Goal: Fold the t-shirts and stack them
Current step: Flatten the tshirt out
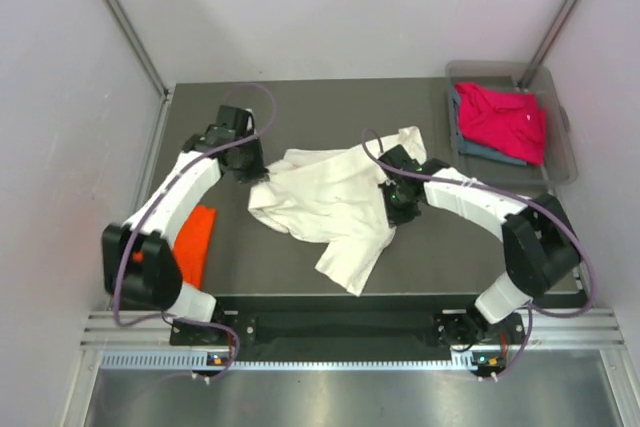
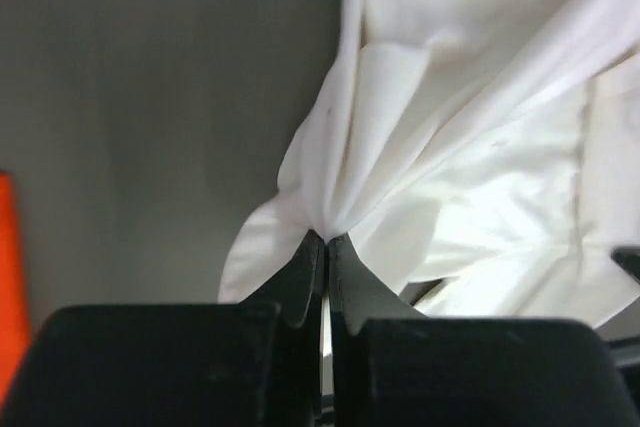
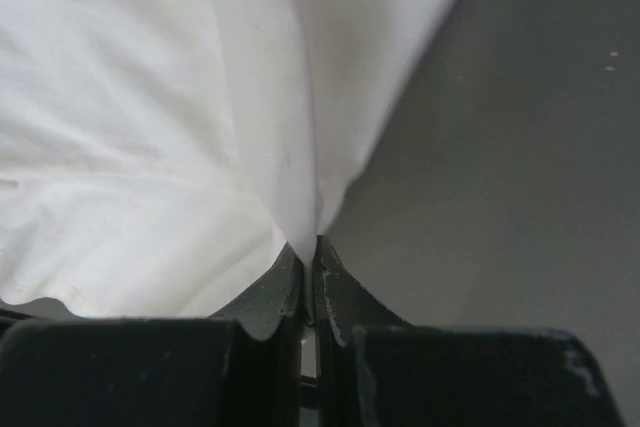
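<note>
A large cream-white t-shirt [image 1: 325,202] lies crumpled on the dark table, one part hanging toward the near edge. My left gripper [image 1: 262,173] is shut on its left edge; the left wrist view shows the cloth [image 2: 440,147] bunched between the tips [image 2: 326,240]. My right gripper [image 1: 393,209] is shut on its right part; the right wrist view shows a cloth fold [image 3: 270,127] pinched at the tips [image 3: 312,244]. An orange t-shirt [image 1: 197,242] lies at the table's left, partly behind my left arm, and shows as a sliver in the left wrist view [image 2: 8,277].
A clear plastic bin [image 1: 560,127] at the back right holds a magenta-pink shirt [image 1: 502,117] on a grey-blue one [image 1: 482,150]. White walls close in the left, back and right sides. The table's near edge runs just past the hanging cloth.
</note>
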Robot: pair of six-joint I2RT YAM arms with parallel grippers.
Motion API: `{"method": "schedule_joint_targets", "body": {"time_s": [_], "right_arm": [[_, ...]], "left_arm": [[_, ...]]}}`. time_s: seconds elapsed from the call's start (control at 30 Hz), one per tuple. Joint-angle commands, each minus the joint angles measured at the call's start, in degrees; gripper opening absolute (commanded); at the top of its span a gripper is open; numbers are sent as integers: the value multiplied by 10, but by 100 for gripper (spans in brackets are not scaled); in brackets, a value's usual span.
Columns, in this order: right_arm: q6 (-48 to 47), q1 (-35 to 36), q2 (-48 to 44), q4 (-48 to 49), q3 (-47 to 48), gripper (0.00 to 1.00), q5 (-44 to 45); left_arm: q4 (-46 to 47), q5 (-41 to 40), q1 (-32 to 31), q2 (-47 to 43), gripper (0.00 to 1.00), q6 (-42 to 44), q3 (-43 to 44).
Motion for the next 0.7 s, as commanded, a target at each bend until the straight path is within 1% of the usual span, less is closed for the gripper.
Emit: {"method": "schedule_joint_targets", "body": {"time_s": [0.0,0.03,0.07,0.13,0.17,0.23,0.3,0.33,0.37,0.4,0.43,0.5,0.53,0.57,0.6,0.63,0.67], "right_arm": [[-13,14,-111,-31,16,0,51],[-8,19,-163,-41,16,0,56],[-6,20,-188,-48,18,0,65],[0,20,-252,-66,18,0,77],[5,20,-267,-72,18,0,91],[8,18,-294,-91,16,0,101],[2,7,-296,-96,9,0,101],[-1,0,-290,-94,-2,0,100],[-6,-16,-285,-94,-5,0,97],[-10,-27,-281,-93,-8,0,88],[-20,-49,-274,-86,-15,0,83],[-28,-76,-266,-76,-20,0,62],[-35,-110,-252,-63,-19,0,49],[-39,-128,-245,-54,-19,0,34],[-44,-162,-223,-39,-10,0,9],[-46,-179,-208,-33,-1,0,-1],[-48,-193,-188,-30,12,0,-12]], "left_arm": [[-62,-122,1,-127,0,19,50],[-68,-138,1,-149,0,19,53],[-67,-156,1,-189,0,16,56],[-68,-160,1,-222,0,8,63],[-65,-159,1,-244,0,4,66],[-63,-133,0,-250,0,-5,68],[-56,-113,-1,-228,0,-15,55],[-48,-85,0,-216,0,-23,43],[-40,-72,-1,-186,0,-27,34],[-9,-50,-1,-168,0,-30,12],[3,-28,-3,-120,0,-31,3],[2,-25,-4,-51,0,-28,17],[-13,-27,-4,-12,0,-25,40],[-30,-28,-5,71,0,-19,69],[-83,-55,-15,149,0,-11,148],[-105,-56,-15,149,2,-5,188],[-127,-113,-28,209,6,-5,265]]}}
